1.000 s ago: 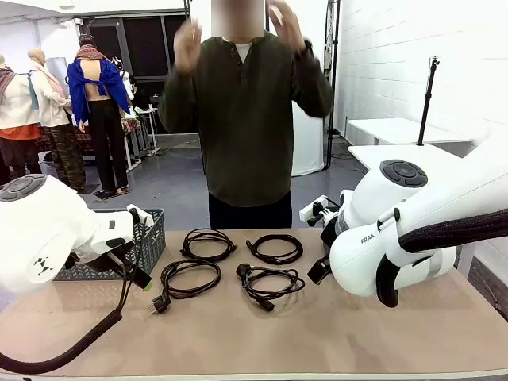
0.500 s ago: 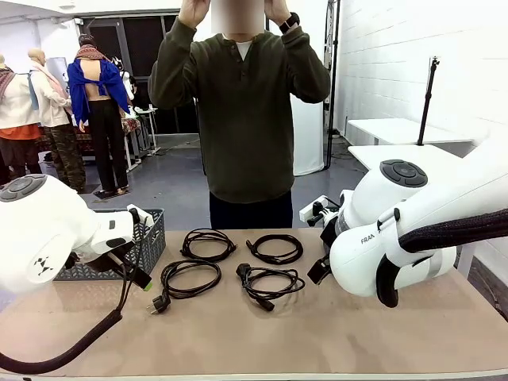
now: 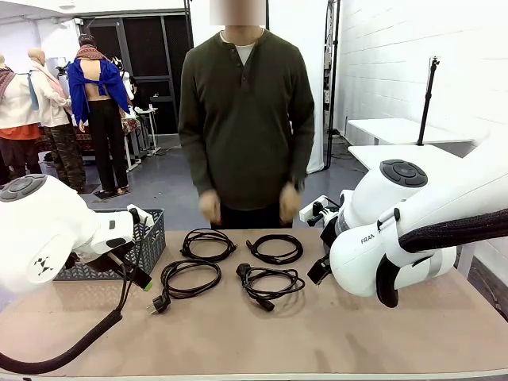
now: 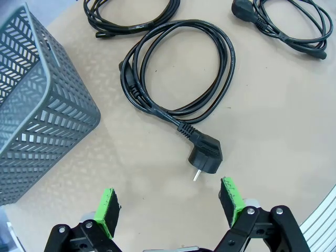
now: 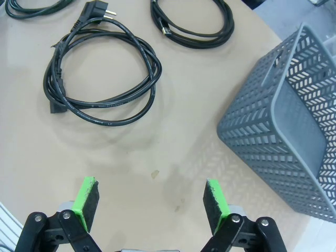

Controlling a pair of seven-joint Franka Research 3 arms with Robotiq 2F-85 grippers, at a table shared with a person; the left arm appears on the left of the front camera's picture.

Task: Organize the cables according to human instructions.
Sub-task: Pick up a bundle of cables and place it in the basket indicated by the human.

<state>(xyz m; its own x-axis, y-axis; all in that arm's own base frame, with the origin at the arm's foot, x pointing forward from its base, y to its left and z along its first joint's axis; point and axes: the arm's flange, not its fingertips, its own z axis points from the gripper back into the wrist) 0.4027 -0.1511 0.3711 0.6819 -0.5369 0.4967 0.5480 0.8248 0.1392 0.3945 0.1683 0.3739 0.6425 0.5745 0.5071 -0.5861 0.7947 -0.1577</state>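
Cables: 4 loose black coils, flat on the surface, set 2 by 2 around its middle, the left two touching, none gripped.

Left arm: in from the left edge, wrist bent down and inward, black hose looping onto the surface below it. Left pincer: hanging over the surface with green pads spread wide, holding nothing. Aimed at bare surface just short of the round plug of the near-left coil. Grey basket standing beside that coil, toward the left edge.

Right arm: in from the right edge, thick links folded low, round joint cap facing up. Right pincer: likewise gaping and empty, above bare surface. 1 coil lying ahead of the pads, a mesh basket off to one side of it.

Person: standing at the far edge, arms down, elbows slightly bent. Both hands blurred at waist height over that edge, touching no cable.
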